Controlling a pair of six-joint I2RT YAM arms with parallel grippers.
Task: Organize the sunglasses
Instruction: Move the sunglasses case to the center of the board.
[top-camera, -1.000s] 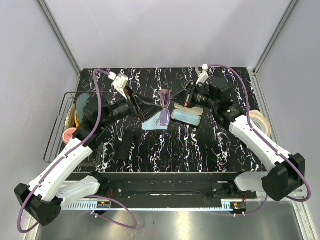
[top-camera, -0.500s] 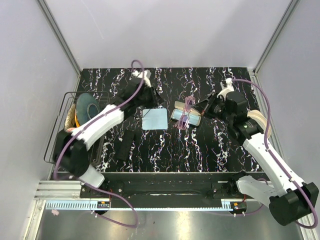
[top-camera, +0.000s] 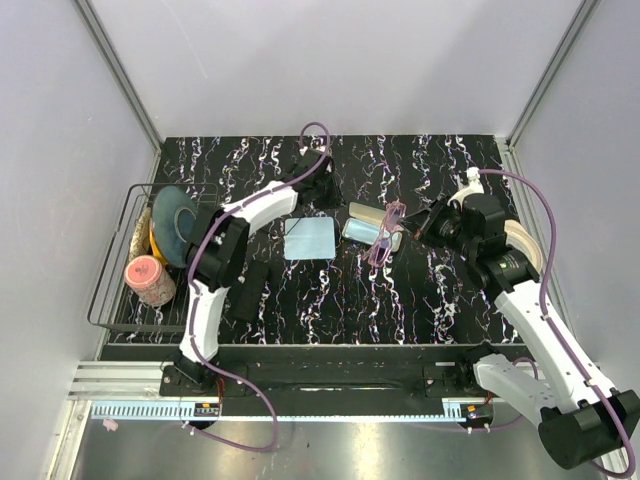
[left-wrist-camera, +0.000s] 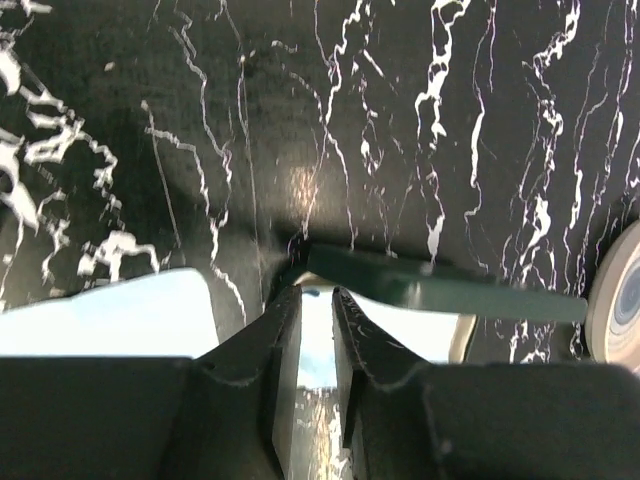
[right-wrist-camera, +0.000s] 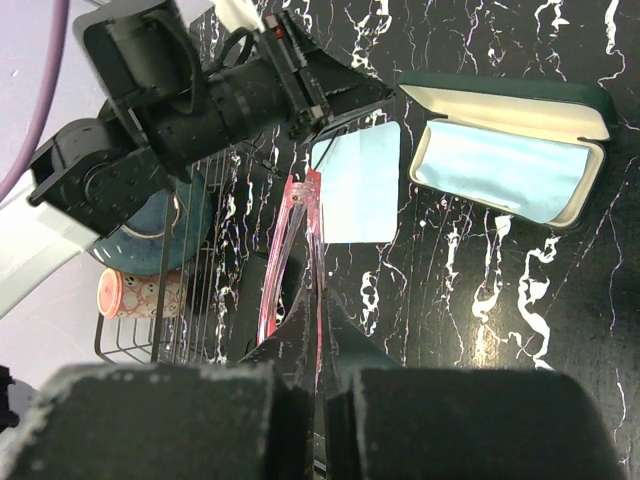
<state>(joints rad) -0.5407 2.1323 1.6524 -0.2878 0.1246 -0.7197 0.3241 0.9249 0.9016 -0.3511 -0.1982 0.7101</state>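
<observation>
The left gripper (top-camera: 328, 188) has let go of the sunglasses (top-camera: 383, 238) and swung to the far-left corner of the open case (top-camera: 356, 229). Its jaws have narrowed to a thin slot at the edge of the lid, but I cannot tell whether they pinch it. The right gripper (right-wrist-camera: 318, 322) now carries the sunglasses alone, clamped on one pink arm. It has brought them rightward from above the blue cloth (top-camera: 308, 238) to hang over the case, not yet inside. A second cloth (right-wrist-camera: 510, 165) lies in the case. I judge the handover finished. What remains is lowering the sunglasses in while the left steadies the case, then closing the lid.
</observation>
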